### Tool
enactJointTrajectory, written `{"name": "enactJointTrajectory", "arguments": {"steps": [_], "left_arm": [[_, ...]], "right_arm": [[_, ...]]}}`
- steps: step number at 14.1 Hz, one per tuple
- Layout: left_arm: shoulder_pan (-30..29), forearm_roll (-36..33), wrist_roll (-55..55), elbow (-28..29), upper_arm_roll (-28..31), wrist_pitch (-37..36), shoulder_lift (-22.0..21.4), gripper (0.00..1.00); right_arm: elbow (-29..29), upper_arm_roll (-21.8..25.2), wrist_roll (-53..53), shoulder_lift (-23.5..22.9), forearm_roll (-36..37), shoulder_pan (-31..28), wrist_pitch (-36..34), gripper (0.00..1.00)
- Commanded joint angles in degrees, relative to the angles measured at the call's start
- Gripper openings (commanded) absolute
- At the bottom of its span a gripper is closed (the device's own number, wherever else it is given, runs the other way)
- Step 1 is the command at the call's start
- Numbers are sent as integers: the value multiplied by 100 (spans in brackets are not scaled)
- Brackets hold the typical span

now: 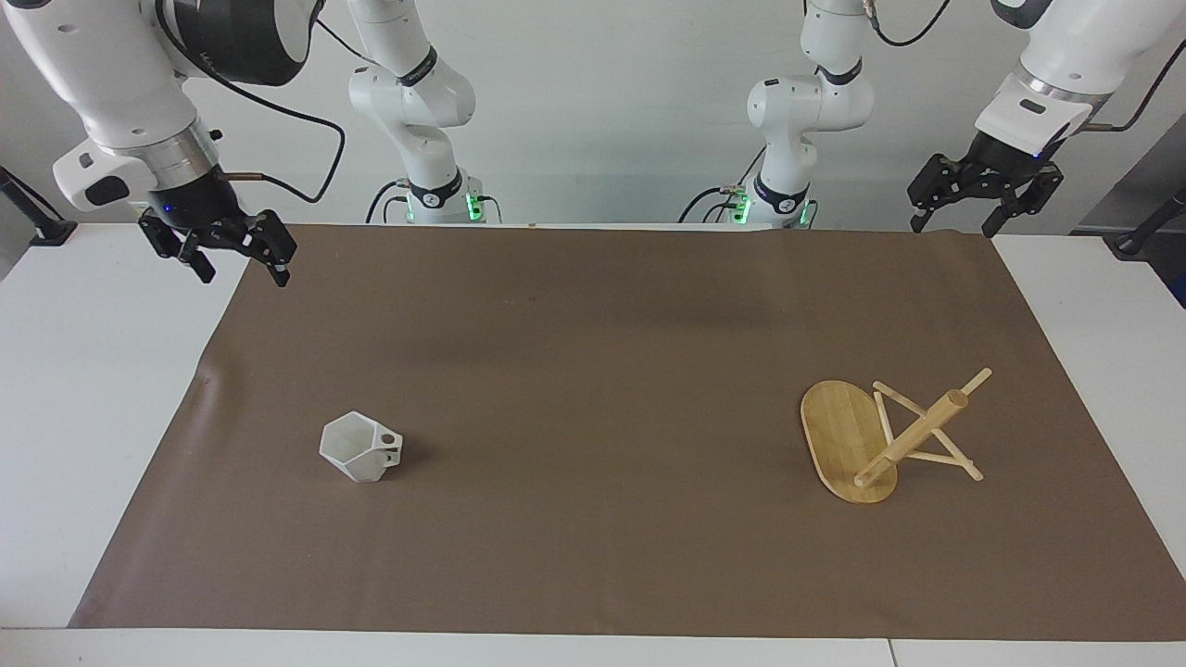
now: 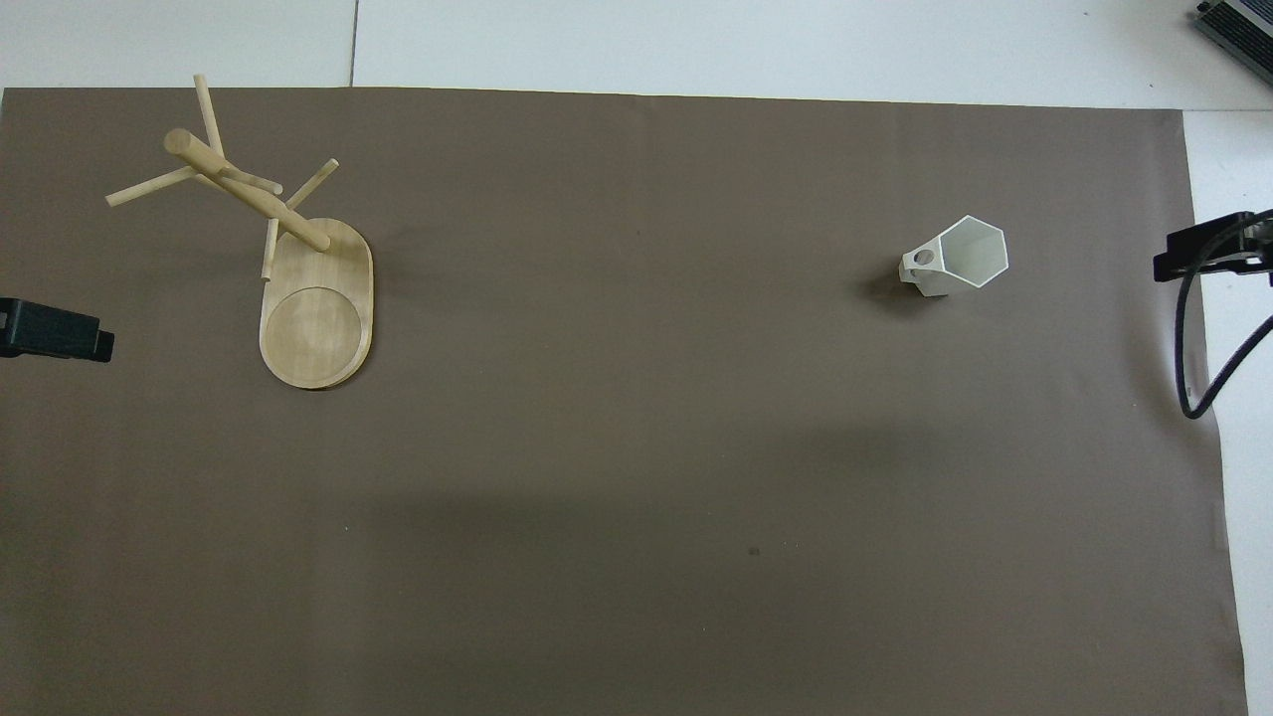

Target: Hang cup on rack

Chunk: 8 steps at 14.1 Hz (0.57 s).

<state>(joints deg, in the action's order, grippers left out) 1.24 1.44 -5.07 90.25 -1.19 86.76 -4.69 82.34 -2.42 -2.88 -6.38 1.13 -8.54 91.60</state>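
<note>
The white faceted cup (image 1: 359, 447) stands upright on the brown mat toward the right arm's end, with its handle turned toward the left arm's end; it also shows in the overhead view (image 2: 958, 257). The bamboo rack (image 1: 880, 435) stands on its oval base toward the left arm's end, pegs bare; it also shows in the overhead view (image 2: 283, 249). My right gripper (image 1: 241, 273) hangs open and empty over the mat's edge at the right arm's end, well apart from the cup. My left gripper (image 1: 952, 225) hangs open and empty over the mat's corner at the left arm's end.
The brown mat (image 1: 593, 371) covers most of the white table (image 1: 93, 371). A black cable (image 2: 1188, 358) loops down from the right gripper. Only the grippers' tips show at the overhead view's side edges.
</note>
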Motion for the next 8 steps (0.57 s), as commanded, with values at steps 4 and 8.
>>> {"name": "enactJointTrajectory", "arguments": {"steps": [4, 8], "left_arm": [[-19, -92, 32, 106, -30, -63, -129, 100], [-19, -92, 32, 106, -30, -63, -129, 100]], "right_arm": [[212, -48, 112, 119, 1, -8, 157, 100], [212, -48, 103, 110, 1, 1, 157, 100]]}}
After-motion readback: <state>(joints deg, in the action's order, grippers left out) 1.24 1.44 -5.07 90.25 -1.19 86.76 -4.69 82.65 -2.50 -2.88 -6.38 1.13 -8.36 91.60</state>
